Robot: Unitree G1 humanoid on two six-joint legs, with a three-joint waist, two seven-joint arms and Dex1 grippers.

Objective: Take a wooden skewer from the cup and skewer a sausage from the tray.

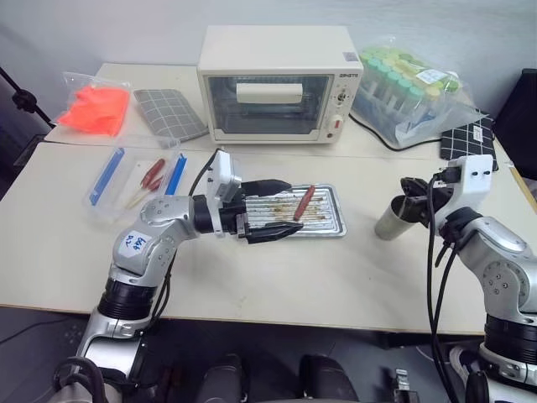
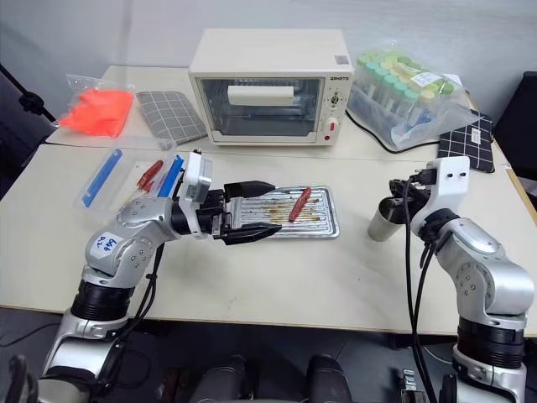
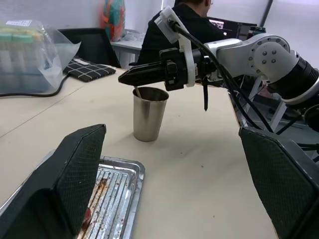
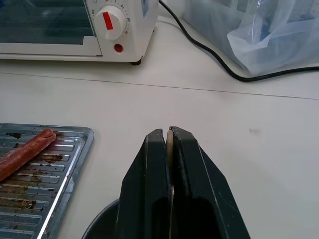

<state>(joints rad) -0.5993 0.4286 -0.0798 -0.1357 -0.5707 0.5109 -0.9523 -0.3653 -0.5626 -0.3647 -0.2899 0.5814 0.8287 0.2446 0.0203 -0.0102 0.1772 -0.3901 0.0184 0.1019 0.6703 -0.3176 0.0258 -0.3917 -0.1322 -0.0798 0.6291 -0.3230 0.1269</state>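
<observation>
Steel cup (image 1: 391,220): upright on the pale table (image 1: 336,277), well right of the tray; right gripper (image 3: 130,77) level over its rim, fingers pressed together on a thin wooden skewer (image 4: 169,149) whose lower part runs down into the cup.

Metal tray (image 1: 336,220): ribbed, grease-stained, at the table's middle in front of the oven; one bare red sausage (image 1: 304,200) lies slanted on it near the right end.

Left gripper (image 1: 277,208): level over the tray's left half, fingers (image 3: 75,174) spread wide, holding nothing.

Toaster oven (image 1: 277,82): cream, glass door, small brand mark at the upper right of its front, not legible; dial with a red pointer (image 4: 107,20) and a red button below.

Bag of green-capped tubes (image 1: 411,88): right of the oven.

Clear tray (image 1: 134,180) at left: blue strips and sausages on sticks.

Orange bag (image 1: 94,107), grey checked mat: left; black checked mat: far right.

Left arm sticker (image 1: 132,243): handwritten, partly readable.
</observation>
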